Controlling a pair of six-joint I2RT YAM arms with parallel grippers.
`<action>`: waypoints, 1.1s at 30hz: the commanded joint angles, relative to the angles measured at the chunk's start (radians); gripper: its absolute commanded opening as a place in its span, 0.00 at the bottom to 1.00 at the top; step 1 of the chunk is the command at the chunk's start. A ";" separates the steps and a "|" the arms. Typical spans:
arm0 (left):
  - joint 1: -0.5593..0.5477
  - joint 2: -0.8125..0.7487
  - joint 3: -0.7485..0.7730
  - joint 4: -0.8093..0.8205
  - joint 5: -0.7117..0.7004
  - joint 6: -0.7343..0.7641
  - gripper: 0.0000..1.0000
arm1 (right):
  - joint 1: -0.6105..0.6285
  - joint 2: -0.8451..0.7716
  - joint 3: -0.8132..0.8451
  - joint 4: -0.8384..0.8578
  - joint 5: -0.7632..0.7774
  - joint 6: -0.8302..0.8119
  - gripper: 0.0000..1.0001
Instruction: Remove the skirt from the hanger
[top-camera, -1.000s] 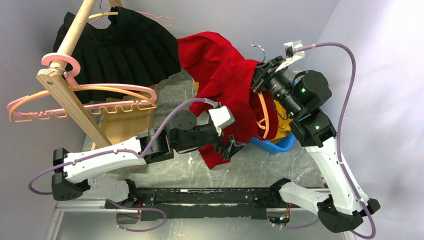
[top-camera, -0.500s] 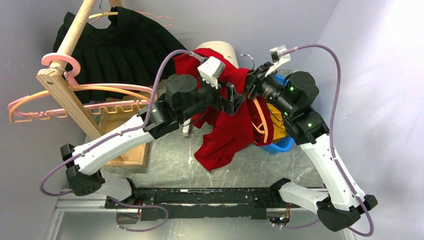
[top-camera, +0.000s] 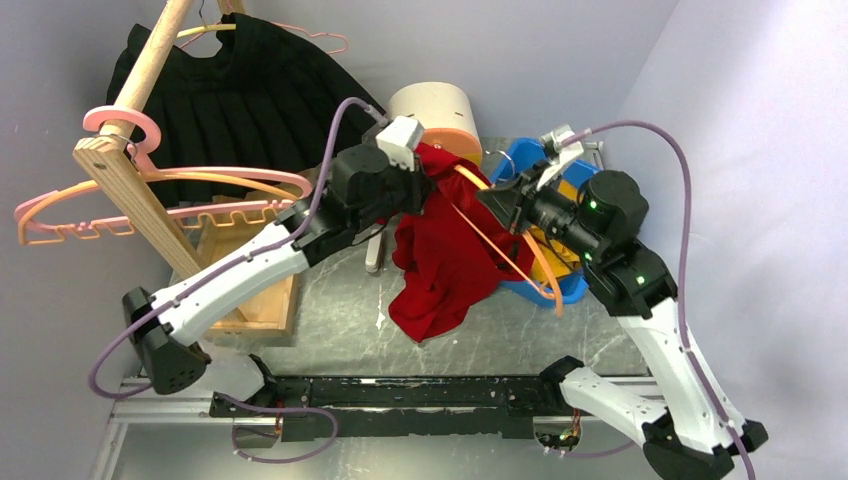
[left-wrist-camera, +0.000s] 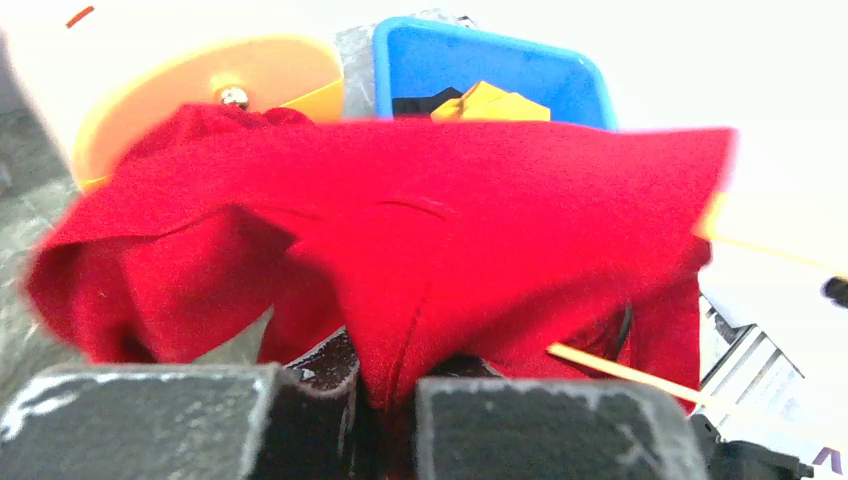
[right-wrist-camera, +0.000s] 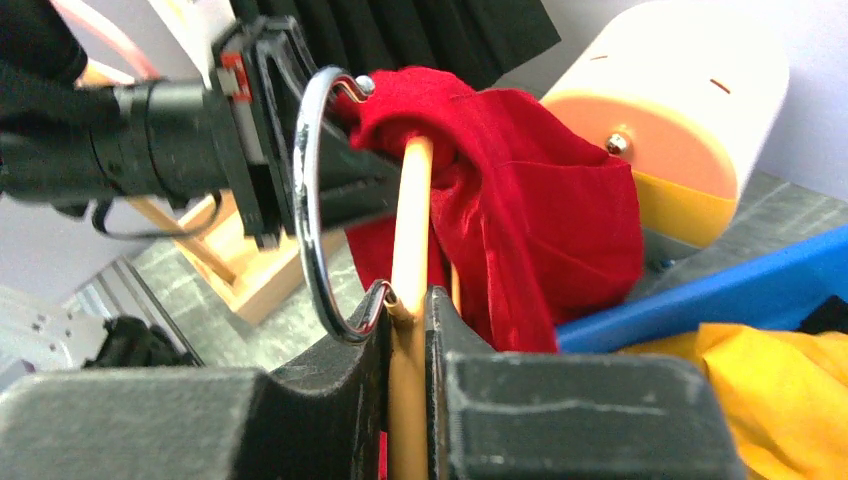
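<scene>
The red skirt (top-camera: 440, 265) hangs bunched over the middle of the table, its top still draped over one end of the orange hanger (top-camera: 505, 240). My left gripper (top-camera: 424, 187) is shut on a fold of the skirt (left-wrist-camera: 450, 230) near its top edge, and the cloth is pinched between the fingers (left-wrist-camera: 385, 400). My right gripper (top-camera: 507, 205) is shut on the hanger's neck (right-wrist-camera: 410, 230), just under its metal hook (right-wrist-camera: 310, 230). In the right wrist view the skirt (right-wrist-camera: 540, 220) wraps the hanger's far end. The hanger's thin bar (left-wrist-camera: 620, 370) pokes out from under the cloth.
A blue bin (top-camera: 560, 290) holding yellow cloth (right-wrist-camera: 780, 390) sits under my right arm. A cream and orange cylinder (top-camera: 440, 110) stands behind the skirt. At the left is a wooden rack (top-camera: 130, 190) with pink hangers (top-camera: 160, 205) and a black skirt (top-camera: 250, 100).
My left gripper moved from the skirt's hem to its top and shut on the cloth. The right arm lowered the hanger, baring most of its orange frame.
</scene>
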 joint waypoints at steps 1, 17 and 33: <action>0.033 -0.126 -0.102 0.129 0.006 0.032 0.07 | 0.002 -0.119 -0.008 -0.098 0.023 -0.101 0.00; 0.077 -0.189 -0.191 0.112 0.065 -0.020 0.07 | 0.003 -0.334 0.096 -0.261 0.112 -0.288 0.00; 0.081 -0.191 -0.250 0.112 0.142 -0.021 0.07 | 0.003 -0.352 0.096 -0.233 0.222 -0.254 0.00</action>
